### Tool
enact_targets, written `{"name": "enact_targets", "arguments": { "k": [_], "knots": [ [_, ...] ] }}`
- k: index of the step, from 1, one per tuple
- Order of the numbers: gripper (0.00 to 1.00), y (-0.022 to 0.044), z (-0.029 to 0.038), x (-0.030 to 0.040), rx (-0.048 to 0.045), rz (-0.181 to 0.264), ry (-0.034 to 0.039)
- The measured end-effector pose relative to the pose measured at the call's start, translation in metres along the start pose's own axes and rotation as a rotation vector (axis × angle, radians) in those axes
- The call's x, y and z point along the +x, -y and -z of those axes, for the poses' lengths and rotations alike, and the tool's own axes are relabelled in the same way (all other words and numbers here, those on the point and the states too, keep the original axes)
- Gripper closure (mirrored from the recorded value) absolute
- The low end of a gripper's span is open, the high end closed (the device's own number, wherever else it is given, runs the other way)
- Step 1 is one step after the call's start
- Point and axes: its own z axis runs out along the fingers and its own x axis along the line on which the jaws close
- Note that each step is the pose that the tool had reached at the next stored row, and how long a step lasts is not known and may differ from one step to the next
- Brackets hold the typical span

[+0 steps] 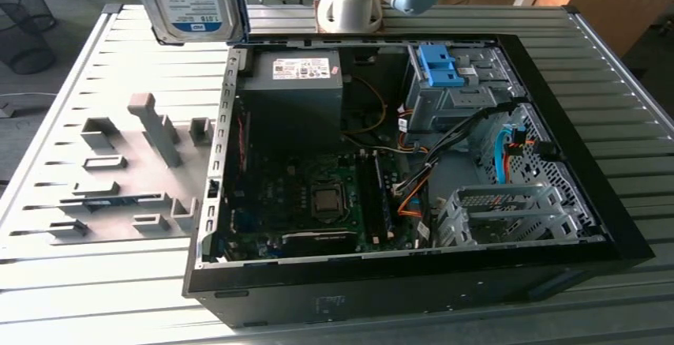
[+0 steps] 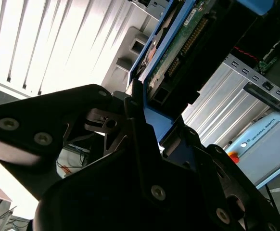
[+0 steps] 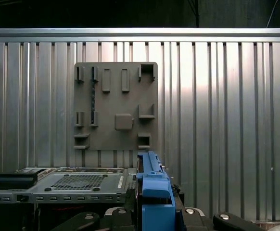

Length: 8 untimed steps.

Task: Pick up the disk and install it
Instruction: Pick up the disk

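The disk (image 1: 195, 1), silver with a white-and-blue label and a blue carrier along one edge, hangs in the air above the table, just beyond the open case's corner at the exterior view's left. In the second wrist view my gripper (image 2: 147, 120) is shut on the disk's blue carrier (image 2: 161, 122), and the disk's green circuit board (image 2: 183, 45) faces the camera. The carrier's blue edge (image 3: 154, 190) also rises between the black gripper parts in the first wrist view. The case's metal drive bay (image 1: 458, 96) with its fixed blue bracket (image 1: 440, 65) lies toward the exterior view's right.
The open black computer case (image 1: 589, 203) lies on the slatted metal table (image 1: 116, 282), with power supply (image 1: 293, 84), motherboard and cables inside. A grey fixture plate (image 1: 126, 163) with upright slots sits at the exterior view's left. The arm's base (image 1: 353, 1) stands behind the case.
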Motion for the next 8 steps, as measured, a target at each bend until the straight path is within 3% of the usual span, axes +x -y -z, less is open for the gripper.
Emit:
{"name": "enact_targets", "arguments": {
  "k": [4,8],
  "knots": [
    [0.64,0.0009,0.0001,0.0001,-0.0002,0.0,-0.0002],
    [0.64,0.0058,0.0001,0.0,-0.0001,0.0,-0.0002]
  ]
}}
